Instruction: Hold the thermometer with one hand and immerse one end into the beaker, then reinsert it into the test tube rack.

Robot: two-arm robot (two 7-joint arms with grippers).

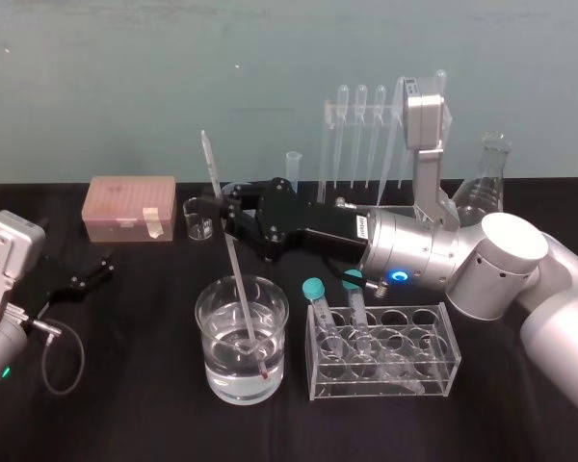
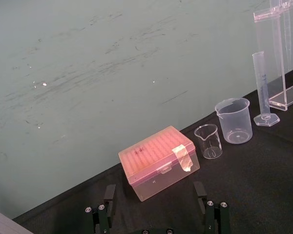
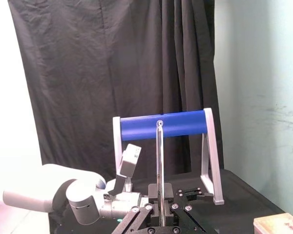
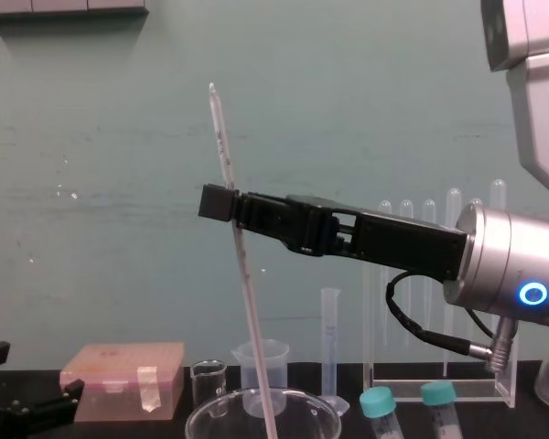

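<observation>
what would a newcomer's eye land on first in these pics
The long thermometer, gripped by the right tool over mid-table, slants down with its lower end in the water of the big glass beaker at the front. Next comes the blue-ringed silver wrist behind it, the tall clear test tube rack at the back, and the left tool parked at the left edge.

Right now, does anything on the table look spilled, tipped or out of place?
Nothing looks spilled or knocked over. The thermometer leans, but the right gripper is shut on it, with its lower end in the beaker of water. The left gripper sits open at the far left.
</observation>
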